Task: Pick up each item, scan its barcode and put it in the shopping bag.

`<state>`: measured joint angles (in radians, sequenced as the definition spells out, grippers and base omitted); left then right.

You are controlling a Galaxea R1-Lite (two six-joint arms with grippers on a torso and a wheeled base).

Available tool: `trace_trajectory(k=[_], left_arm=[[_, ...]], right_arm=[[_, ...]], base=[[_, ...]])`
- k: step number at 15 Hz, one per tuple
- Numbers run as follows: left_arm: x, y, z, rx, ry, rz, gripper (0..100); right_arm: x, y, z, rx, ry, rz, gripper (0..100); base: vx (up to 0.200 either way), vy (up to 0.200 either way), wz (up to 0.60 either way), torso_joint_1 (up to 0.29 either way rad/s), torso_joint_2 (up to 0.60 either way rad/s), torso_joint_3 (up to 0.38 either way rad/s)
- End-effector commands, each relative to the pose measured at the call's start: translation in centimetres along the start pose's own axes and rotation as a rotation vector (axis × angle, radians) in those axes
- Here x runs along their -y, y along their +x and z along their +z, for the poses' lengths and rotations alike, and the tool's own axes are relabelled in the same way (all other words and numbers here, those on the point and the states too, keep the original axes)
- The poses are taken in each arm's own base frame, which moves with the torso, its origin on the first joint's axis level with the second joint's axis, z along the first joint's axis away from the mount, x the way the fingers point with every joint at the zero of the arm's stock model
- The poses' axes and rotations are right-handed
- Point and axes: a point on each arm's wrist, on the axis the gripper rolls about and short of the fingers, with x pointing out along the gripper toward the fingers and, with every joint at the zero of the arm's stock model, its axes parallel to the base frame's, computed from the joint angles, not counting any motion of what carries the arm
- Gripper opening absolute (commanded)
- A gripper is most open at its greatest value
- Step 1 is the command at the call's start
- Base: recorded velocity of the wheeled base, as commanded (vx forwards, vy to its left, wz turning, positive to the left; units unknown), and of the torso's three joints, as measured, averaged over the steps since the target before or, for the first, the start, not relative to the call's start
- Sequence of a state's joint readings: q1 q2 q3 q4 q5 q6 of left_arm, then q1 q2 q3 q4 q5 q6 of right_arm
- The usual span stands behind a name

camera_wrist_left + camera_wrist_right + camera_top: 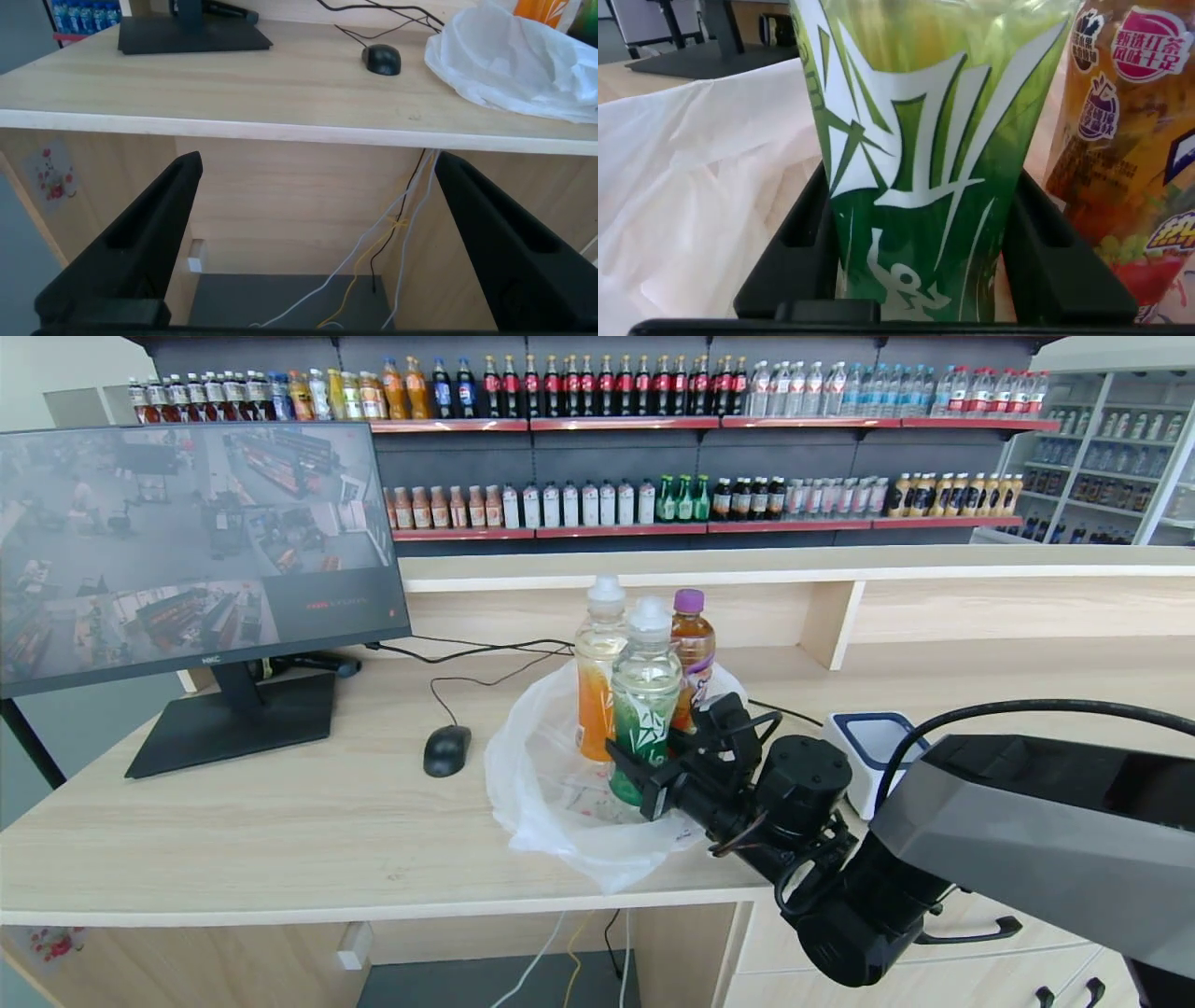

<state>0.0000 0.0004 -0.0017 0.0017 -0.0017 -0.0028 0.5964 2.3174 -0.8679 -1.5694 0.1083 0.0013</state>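
Right hand [642,773] clamped on green bottle [644,695], gripping low on the label, one finger on each side; the right wrist view [924,257] shows both fingers tight against it. Bottle upright inside the open bag [537,784], mid-worktop [280,821] towards the front edge. Orange bottle [594,681] and purple-cap bottle [695,649] stand close behind it, so the low grip probably keeps the load steady while slotting in beside them. Can't tell if its base rests on the bag floor. Scanner [873,747] just right of the bag, unused now. Left hand [318,163] spread wide, empty, parked below the worktop's front edge, likely out of the way. Judgement: placing step, release not yet made.
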Motion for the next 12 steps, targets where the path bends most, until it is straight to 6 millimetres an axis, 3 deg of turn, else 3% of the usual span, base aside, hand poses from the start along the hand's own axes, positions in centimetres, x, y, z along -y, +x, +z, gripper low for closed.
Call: trace_trajectory(k=[1, 2, 3, 9, 12], left_arm=[[0.0, 0.0, 0.0, 0.000, 0.000, 0.000, 100], [0.0, 0.0, 0.0, 0.000, 0.000, 0.000, 100], [0.0, 0.0, 0.0, 0.000, 0.000, 0.000, 100], [0.0, 0.0, 0.0, 0.000, 0.000, 0.000, 100], [0.0, 0.0, 0.0, 0.000, 0.000, 0.000, 100]], right_arm=[[0.0, -0.1, 0.2, 0.001, 0.000, 0.001, 0], [0.0, -0.2, 0.2, 0.001, 0.008, 0.001, 0], [0.0, -0.2, 0.3, 0.003, 0.009, 0.002, 100], [0.0, -0.7, 1.9, 0.032, 0.009, 0.001, 100], [-0.5, -2.1, 4.5, 0.067, 0.005, 0.009, 100]], base=[[0.000, 0.000, 0.00, 0.000, 0.00, 0.000], [0.000, 0.000, 0.00, 0.000, 0.00, 0.000], [0.000, 0.000, 0.00, 0.000, 0.00, 0.000], [0.000, 0.000, 0.00, 0.000, 0.00, 0.000], [0.000, 0.000, 0.00, 0.000, 0.00, 0.000]])
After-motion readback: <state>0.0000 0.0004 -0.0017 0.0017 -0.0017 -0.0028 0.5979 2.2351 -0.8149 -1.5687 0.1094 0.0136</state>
